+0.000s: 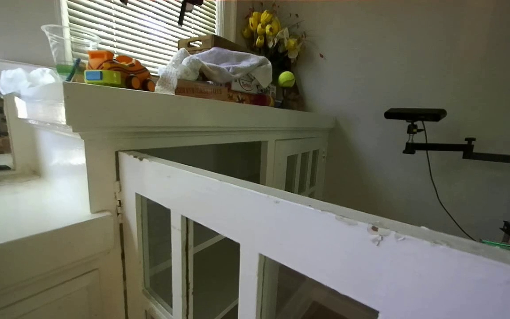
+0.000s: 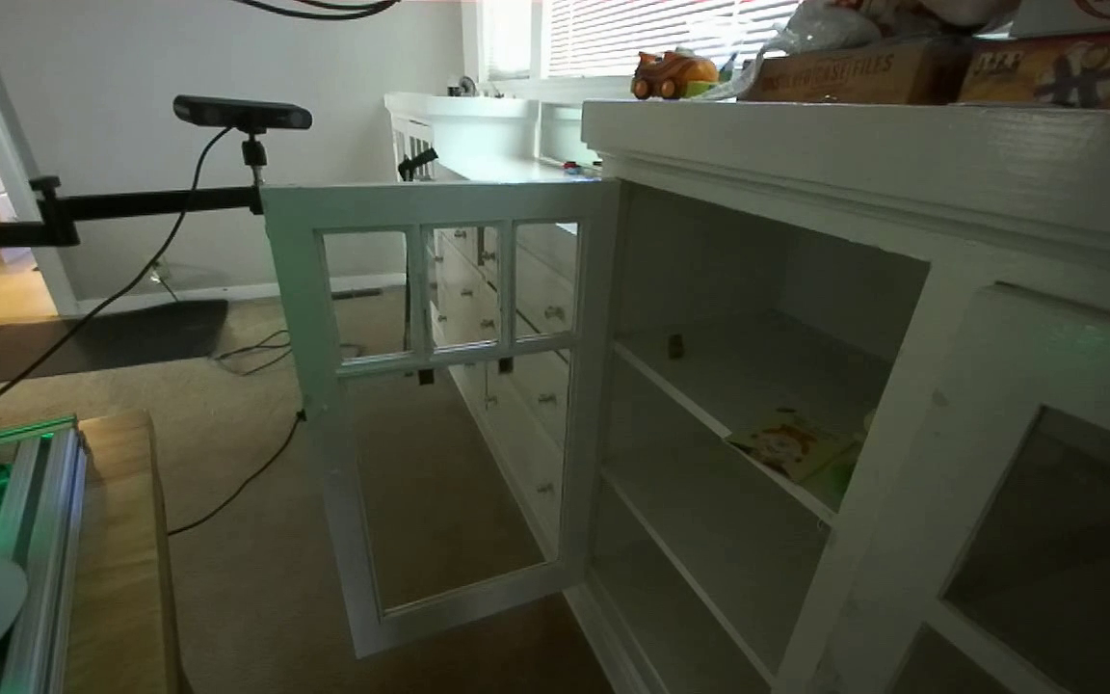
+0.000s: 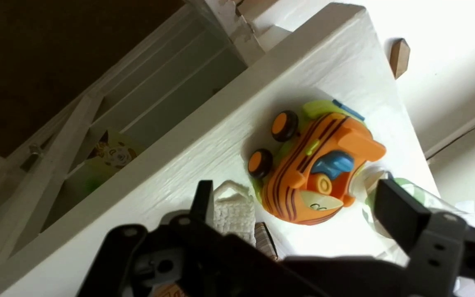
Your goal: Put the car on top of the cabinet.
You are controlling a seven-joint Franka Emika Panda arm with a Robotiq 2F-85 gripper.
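The car, an orange toy with dark stripes, green parts and a blue seat, stands on its wheels on the flat top of the cream-white cabinet. The car shows in both exterior views [image 1: 120, 66] [image 2: 673, 77] and in the wrist view [image 3: 295, 181]. The cabinet also shows in both exterior views [image 1: 202, 108] [image 2: 854, 140] and in the wrist view [image 3: 196, 161]. My gripper [image 3: 295, 189] is open, its two black fingers spread wide. In the wrist view the car appears between and beyond the fingertips, with nothing held. In an exterior view only dark gripper tips show at the top edge.
A clear cup [image 1: 67, 48] stands close beside the car. A white cloth [image 1: 233, 64], boxes [image 2: 834, 77], a ball [image 1: 286, 79] and yellow flowers [image 1: 266, 24] share the top. A glass-paned door [image 1: 326, 221] stands open below. A camera [image 1: 415, 114] is on an arm.
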